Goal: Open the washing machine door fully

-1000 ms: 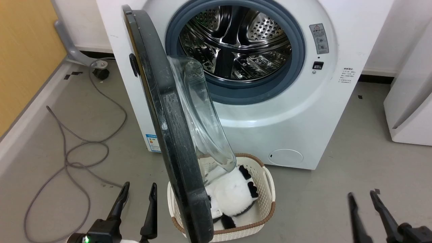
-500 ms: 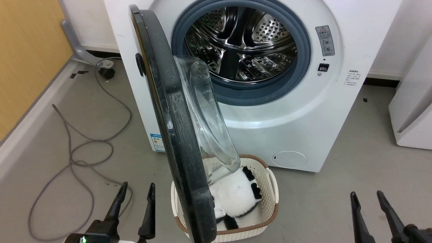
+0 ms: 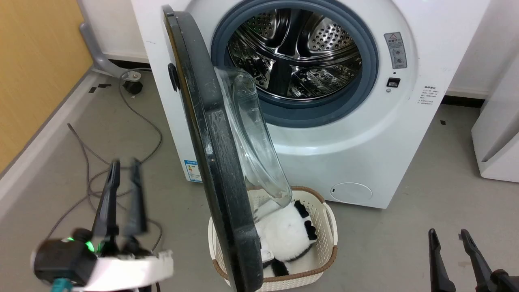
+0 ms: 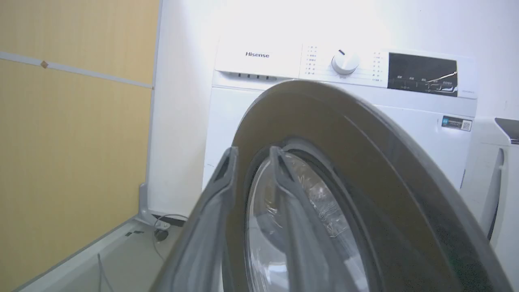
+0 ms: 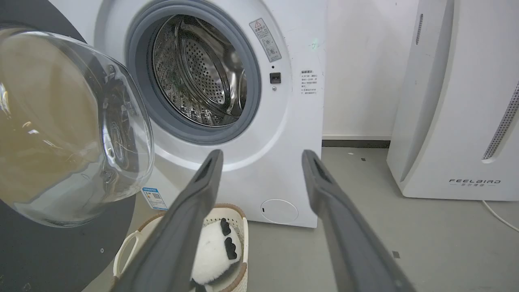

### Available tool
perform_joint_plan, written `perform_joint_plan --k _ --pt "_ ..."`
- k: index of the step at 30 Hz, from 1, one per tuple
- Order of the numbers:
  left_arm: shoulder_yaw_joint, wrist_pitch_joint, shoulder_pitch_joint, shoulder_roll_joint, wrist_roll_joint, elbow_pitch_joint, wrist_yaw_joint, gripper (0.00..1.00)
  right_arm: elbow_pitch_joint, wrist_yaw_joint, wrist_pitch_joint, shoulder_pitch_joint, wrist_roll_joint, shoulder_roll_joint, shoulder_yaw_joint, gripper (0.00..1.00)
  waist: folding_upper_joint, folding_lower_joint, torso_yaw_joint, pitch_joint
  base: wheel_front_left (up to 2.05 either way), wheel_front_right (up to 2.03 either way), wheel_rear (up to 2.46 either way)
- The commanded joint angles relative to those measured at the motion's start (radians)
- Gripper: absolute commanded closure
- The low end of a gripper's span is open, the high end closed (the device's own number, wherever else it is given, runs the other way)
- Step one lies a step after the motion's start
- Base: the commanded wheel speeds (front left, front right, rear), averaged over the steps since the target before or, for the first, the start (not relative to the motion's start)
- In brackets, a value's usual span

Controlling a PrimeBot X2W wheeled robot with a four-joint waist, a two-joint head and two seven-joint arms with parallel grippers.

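The washing machine door (image 3: 211, 154), glossy black with a clear glass bowl (image 3: 255, 154) on its inner side, stands roughly square to the machine's front, hinged on the left. My left gripper (image 3: 123, 166) is raised on the door's outer side, clear of it to the left, open with a narrow gap and nothing between the fingers. In the left wrist view this gripper (image 4: 253, 152) points at the door's outer face (image 4: 365, 162). My right gripper (image 3: 448, 235) is low at the right, open wide and empty. The right wrist view has the right gripper (image 5: 262, 156) facing the machine, with the door's glass bowl (image 5: 73, 121) at its left.
The steel drum (image 3: 294, 52) is exposed inside its grey rubber ring. A cream basket (image 3: 324, 211) with a black-and-white plush toy sits on the floor under the door. A grey cable (image 3: 85, 162) loops on the floor at left. A white appliance (image 3: 498, 138) stands at right.
My left arm has risen and moved forward beside the door's outer face, its fingers closer together. The right gripper's fingers stand a little wider. The camera has shifted slightly; the door has not swung.
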Motion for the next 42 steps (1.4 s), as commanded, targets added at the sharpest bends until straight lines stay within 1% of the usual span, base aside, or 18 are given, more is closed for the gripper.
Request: perform_joint_plan --k 1,5,10,14,20,25,28,31,35,42 --pt "0.004 -0.005 -0.033 0.002 -0.002 -0.035 0.009 1.00 -0.005 0.001 -0.004 0.009 0.010 0.005 0.002 0.00 -0.0001 -0.0001 0.000 0.001 0.00 0.00 0.00" --pt "-0.014 -0.005 -0.088 0.002 -0.006 -0.126 0.021 1.00 -0.001 0.001 -0.004 0.003 0.016 0.005 0.006 0.00 -0.0001 -0.0001 0.000 0.004 0.00 0.00 0.00" --pt "-0.071 -0.005 -0.139 0.002 0.026 -0.192 0.017 1.00 0.007 0.001 -0.004 -0.006 0.024 0.005 0.009 0.00 -0.0001 -0.0001 -0.003 0.005 0.00 0.00 0.00" --pt "-0.163 0.012 -0.134 0.002 0.055 -0.232 0.010 1.00 0.011 0.001 -0.004 -0.008 0.033 0.005 0.011 0.00 -0.0001 -0.0001 -0.006 0.004 0.00 0.00 0.00" --pt "-0.308 0.102 -0.088 0.002 0.039 -0.263 0.006 1.00 0.015 0.001 -0.004 -0.007 0.049 0.005 0.008 0.00 -0.0001 -0.0001 0.006 0.010 0.00 0.00 0.00" --pt "-0.402 0.192 -0.051 0.003 0.033 -0.228 -0.015 1.00 0.024 0.001 -0.004 -0.016 0.048 0.005 0.010 0.00 -0.0001 -0.0001 0.018 0.011 0.00 0.00 0.00" --pt "-0.448 0.257 -0.023 0.008 0.020 -0.186 -0.026 1.00 0.024 0.001 -0.004 -0.022 0.046 0.005 0.009 0.00 -0.0001 -0.0001 0.025 0.013 0.00 0.00 0.00" --pt "-0.476 0.295 0.005 0.008 0.000 -0.146 -0.027 1.00 0.024 0.001 -0.005 -0.025 0.046 0.005 0.008 0.00 -0.0001 -0.0001 0.031 0.014 0.00 0.00 0.00" --pt "-0.486 0.314 0.025 0.009 -0.016 -0.094 -0.020 1.00 0.028 0.001 -0.005 -0.024 0.049 0.005 0.013 0.00 -0.0001 -0.0001 0.039 0.013 0.00 0.00 0.00" --pt "-0.470 0.334 0.038 0.022 -0.026 -0.007 -0.003 1.00 0.031 0.001 -0.005 -0.021 0.051 0.005 0.017 0.00 -0.0001 -0.0001 0.058 0.005 0.00 0.00 0.00"
